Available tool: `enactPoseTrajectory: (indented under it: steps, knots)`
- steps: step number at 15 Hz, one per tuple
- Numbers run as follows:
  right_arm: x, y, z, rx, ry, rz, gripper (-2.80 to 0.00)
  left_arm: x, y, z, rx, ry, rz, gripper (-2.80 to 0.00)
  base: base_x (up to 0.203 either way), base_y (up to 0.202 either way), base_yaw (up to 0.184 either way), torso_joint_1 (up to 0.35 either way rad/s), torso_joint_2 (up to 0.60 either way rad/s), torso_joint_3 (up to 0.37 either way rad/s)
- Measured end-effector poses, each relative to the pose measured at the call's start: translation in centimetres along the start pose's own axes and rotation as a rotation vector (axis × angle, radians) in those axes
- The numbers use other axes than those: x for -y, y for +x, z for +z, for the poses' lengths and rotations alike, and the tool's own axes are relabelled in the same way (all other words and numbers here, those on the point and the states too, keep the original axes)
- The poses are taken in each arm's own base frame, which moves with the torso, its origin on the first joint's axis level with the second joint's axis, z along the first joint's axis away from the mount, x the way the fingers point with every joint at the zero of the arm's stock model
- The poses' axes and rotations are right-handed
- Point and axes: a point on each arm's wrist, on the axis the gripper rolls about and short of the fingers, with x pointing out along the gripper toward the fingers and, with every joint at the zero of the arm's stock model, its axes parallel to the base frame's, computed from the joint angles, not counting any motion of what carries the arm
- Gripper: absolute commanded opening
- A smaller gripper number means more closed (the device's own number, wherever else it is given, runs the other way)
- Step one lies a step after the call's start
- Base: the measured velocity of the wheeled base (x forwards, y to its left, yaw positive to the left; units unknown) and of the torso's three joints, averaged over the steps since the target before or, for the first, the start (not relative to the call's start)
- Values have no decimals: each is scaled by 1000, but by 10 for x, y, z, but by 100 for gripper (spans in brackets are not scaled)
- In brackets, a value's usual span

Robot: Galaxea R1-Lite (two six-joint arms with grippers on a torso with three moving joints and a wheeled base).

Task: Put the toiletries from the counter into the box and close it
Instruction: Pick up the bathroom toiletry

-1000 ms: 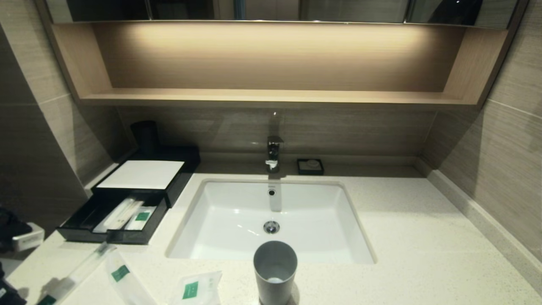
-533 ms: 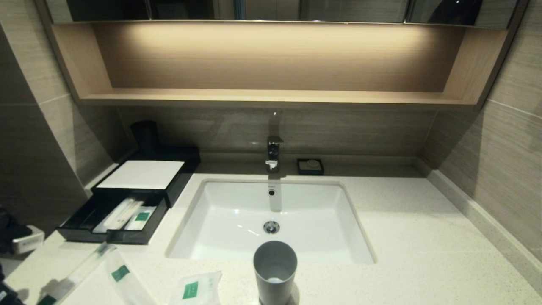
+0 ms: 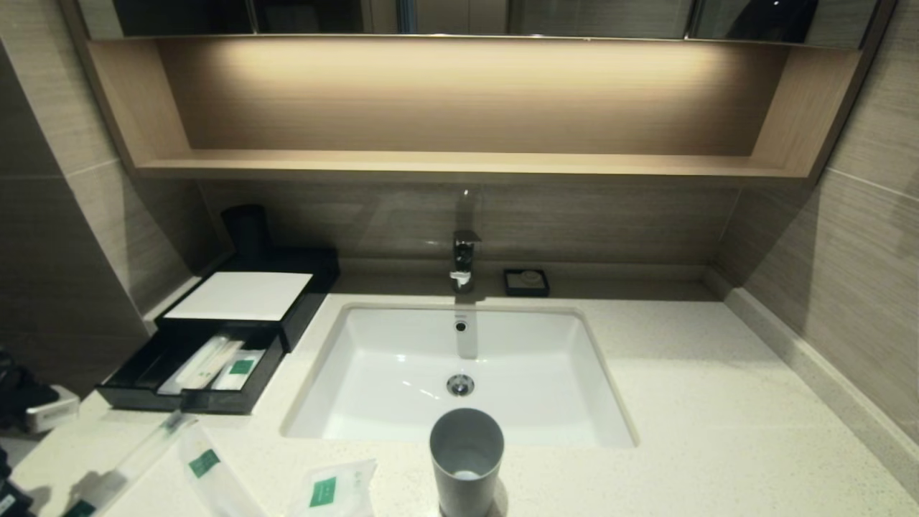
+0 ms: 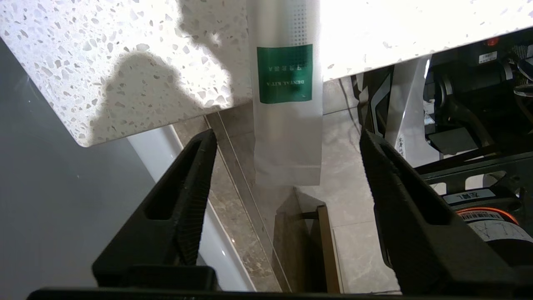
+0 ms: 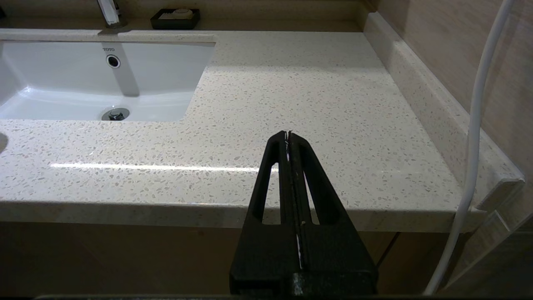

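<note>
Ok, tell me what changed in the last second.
Little: the left arm at the head view's left edge shifted slightly. Left gripper is open, jaws either side of the long packet's overhanging end. Other packets, open drawer and cup stayed put. Right gripper shut, parked before the counter.

Counter (image 3: 718,402): pale speckled stone, polished, faint sheen under light. Sink (image 3: 402,373): white glazed ceramic, glossy, bright reflections. Tap (image 3: 464,260): shiny chromed metal. Cup (image 3: 467,459): grey plastic, matt, smooth. Long packet (image 4: 287,104): translucent frosted plastic film, smooth, flat green printed label. Box (image 3: 215,337): black, smooth, dull sheen; flat white matt panel on top. Wall shelf (image 3: 459,108): light wood grain, matt. Left gripper (image 4: 287,175) fingers (image 4: 195,200): matt black plastic, ribbed inner faces.
</note>
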Motion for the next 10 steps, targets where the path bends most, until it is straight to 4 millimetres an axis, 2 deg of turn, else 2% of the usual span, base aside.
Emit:
enactPoseTrajectory:
  steps: [5,10]
  knots:
    - [0,0,0,0,0,0,-280,-7,12,4,-9,-1,-16,0,0,0,0,0,0,0]
    - [0,0,0,0,0,0,-280,-2,19,5,-25,15,-47,0,0,0,0,0,0,0]
